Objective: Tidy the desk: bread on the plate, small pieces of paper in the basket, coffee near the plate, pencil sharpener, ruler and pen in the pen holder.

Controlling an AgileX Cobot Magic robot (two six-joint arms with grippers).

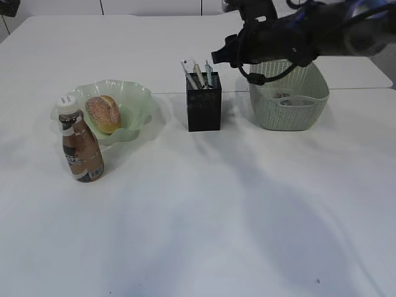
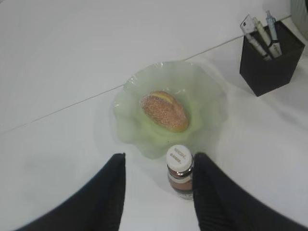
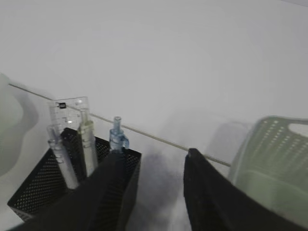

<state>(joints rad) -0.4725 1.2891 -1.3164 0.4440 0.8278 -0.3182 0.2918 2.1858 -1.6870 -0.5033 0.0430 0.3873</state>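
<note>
The bread (image 1: 103, 113) lies in the pale green plate (image 1: 139, 99) at the left. Just in front stands the coffee (image 1: 80, 145), upright. In the left wrist view my left gripper (image 2: 160, 156) is open high above the table, and the coffee (image 2: 180, 172) appears close to the right-hand finger (image 2: 211, 192) with a wide gap on its other side. The black pen holder (image 1: 203, 108) holds the ruler (image 3: 70, 108) and pens (image 3: 86, 139). My right gripper (image 3: 155, 154) hovers open and empty above and behind the holder. Small pieces of paper (image 1: 283, 99) lie in the basket (image 1: 288, 117). The pencil sharpener is hidden.
The right arm (image 1: 309, 31) reaches in from the upper right over the basket. A seam (image 1: 167, 93) runs across the white desk (image 1: 204, 216) behind the holder. The left arm is mostly out of the exterior view.
</note>
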